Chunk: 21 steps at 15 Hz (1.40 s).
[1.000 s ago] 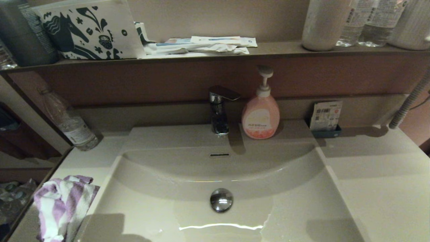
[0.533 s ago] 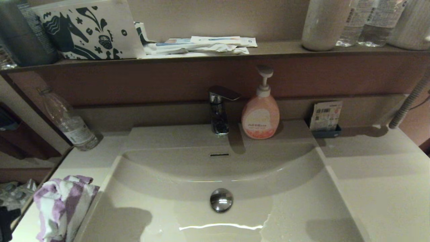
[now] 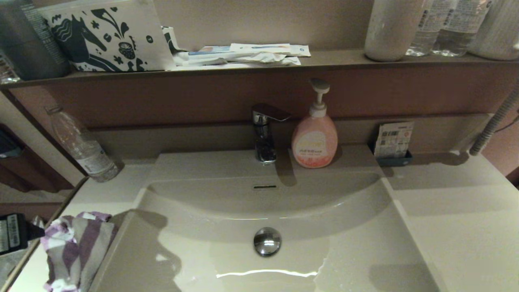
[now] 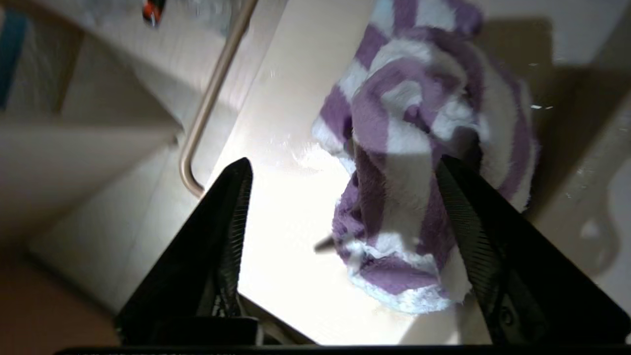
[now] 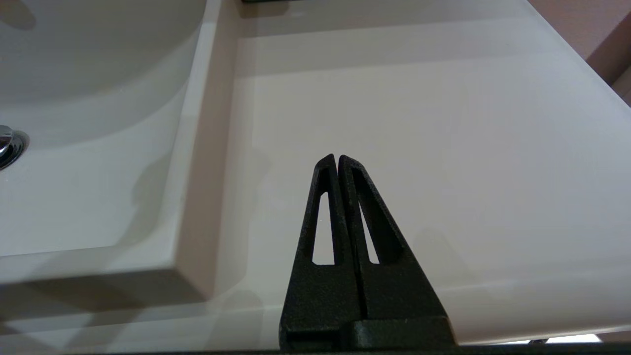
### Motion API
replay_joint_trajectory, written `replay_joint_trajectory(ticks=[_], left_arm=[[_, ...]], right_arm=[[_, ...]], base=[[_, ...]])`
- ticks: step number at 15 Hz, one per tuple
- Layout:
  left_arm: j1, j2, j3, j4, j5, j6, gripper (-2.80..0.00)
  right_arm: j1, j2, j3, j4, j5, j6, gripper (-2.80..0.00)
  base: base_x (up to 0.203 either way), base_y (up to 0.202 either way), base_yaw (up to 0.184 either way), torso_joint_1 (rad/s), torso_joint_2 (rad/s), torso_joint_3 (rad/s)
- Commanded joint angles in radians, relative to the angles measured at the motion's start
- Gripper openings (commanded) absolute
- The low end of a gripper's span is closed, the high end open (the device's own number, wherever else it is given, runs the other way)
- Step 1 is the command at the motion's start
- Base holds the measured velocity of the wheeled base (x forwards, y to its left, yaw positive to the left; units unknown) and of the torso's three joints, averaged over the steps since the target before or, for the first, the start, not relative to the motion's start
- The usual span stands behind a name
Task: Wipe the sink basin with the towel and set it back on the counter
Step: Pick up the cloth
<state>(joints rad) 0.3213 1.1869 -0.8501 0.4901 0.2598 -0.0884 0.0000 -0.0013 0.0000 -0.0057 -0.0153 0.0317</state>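
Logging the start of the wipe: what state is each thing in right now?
towel: crumpled on the counter, ungrasped
left gripper: open above the towel
right gripper: shut, over the counter
sink basin: wet sheen, drain plug seated
soap bottle: upright beside the faucet

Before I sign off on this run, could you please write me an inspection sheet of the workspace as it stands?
Surface: cream counter; sink floor glistens, apparently wet.
Job's things: striped towel lies crumpled on the counter at the sink's left rim.
Clutter: soap bottle and tap behind the sink; water bottle back left; card holder back right; shelf with pouch, packets, bottles.
End effectors: left end effector open above the towel, not touching it; right end effector shut, idle over the counter right of the sink.
Cables: corrugated hose at far right.
Surroundings: brown wall panel; rail beyond the counter's left edge.
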Motion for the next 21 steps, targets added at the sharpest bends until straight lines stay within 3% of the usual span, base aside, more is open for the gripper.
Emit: replay_joint_trajectory(ticks=[1,3,5,12,17,21], left_arm=[[-0.007,0.131,-0.044,0.032,0.004,-0.066,0.0],[-0.013,0.205,-0.071,0.041,-0.004,-0.141,0.0],[-0.01,0.229,-0.117,0.047,-0.056,-0.186,0.0],[0.061,0.343,-0.132,0.028,-0.117,-0.203,0.0],[0.08,0.338,-0.117,0.033,-0.105,-0.194,0.0],[0.073,0.306,-0.131,0.118,-0.032,-0.193,0.0]], right_arm=[[0.0,0.001,0.0,0.0,0.0,0.001,-2.8],[0.0,0.001,0.0,0.0,0.0,0.001,-2.8],[0.0,0.001,0.0,0.0,0.0,0.001,-2.8],[0.0,0.001,0.0,0.0,0.0,0.001,-2.8],[0.0,0.001,0.0,0.0,0.0,0.001,-2.8],[0.0,0.001,0.0,0.0,0.0,0.001,-2.8]], base=[[0.0,0.0,0.0,0.0,0.0,0.0],[0.0,0.0,0.0,0.0,0.0,0.0],[0.0,0.0,0.0,0.0,0.0,0.0],[0.0,0.0,0.0,0.0,0.0,0.0],[0.0,0.0,0.0,0.0,0.0,0.0],[0.0,0.0,0.0,0.0,0.0,0.0]])
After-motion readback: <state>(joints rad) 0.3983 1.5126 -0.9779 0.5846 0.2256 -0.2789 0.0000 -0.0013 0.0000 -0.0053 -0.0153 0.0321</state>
